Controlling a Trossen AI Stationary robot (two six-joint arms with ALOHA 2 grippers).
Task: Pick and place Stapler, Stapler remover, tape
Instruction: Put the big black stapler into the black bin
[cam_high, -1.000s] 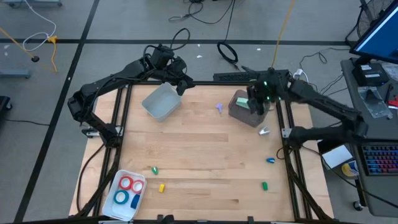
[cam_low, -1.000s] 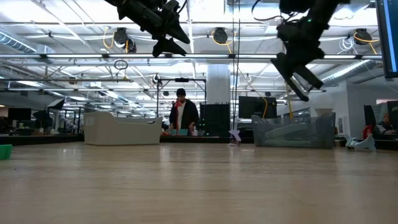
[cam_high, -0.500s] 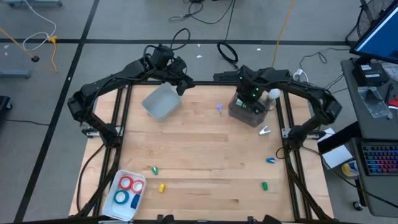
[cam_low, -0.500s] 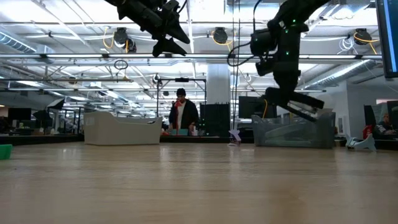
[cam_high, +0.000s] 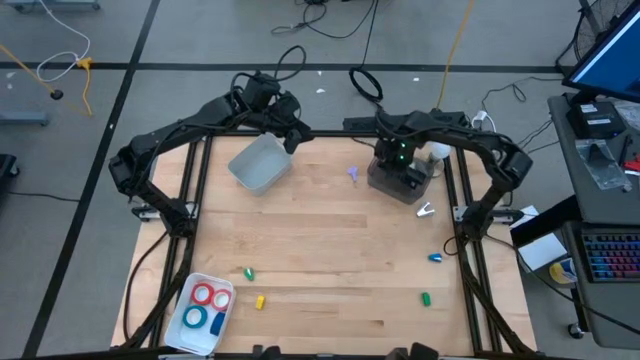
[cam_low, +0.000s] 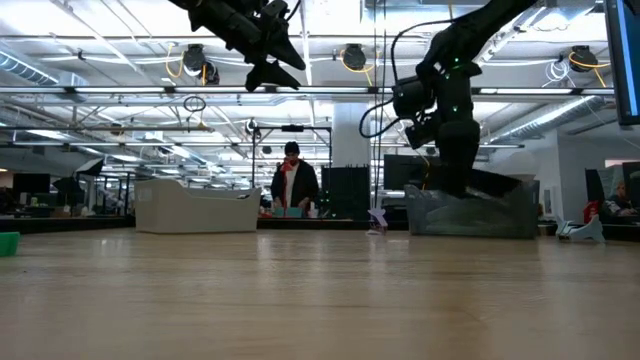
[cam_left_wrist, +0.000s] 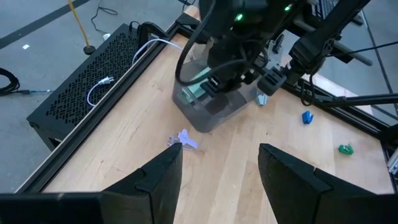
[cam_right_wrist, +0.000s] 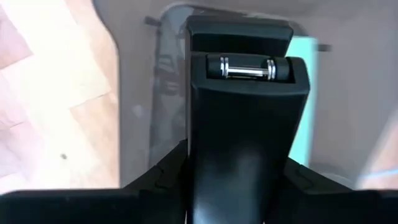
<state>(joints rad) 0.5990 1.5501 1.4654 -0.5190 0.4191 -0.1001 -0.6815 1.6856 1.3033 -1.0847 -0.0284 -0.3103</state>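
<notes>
On the wooden table (cam_high: 320, 240), the right gripper (cam_right_wrist: 239, 186) is down inside the clear bin (cam_high: 398, 178) at the far right, clenched on a black stapler (cam_right_wrist: 245, 106) whose long axis runs straight out ahead of the fingers. The left gripper (cam_left_wrist: 217, 171) hangs released over the white bin (cam_high: 260, 163); the tape (cam_high: 207, 306) lies in a near-left tray, well apart from both.

Left hand (cam_left_wrist: 217, 168) agape, right arm low.

Overhead and level table-height views share the clear bin (cam_high: 400, 178); wrist cameras look close.
</notes>
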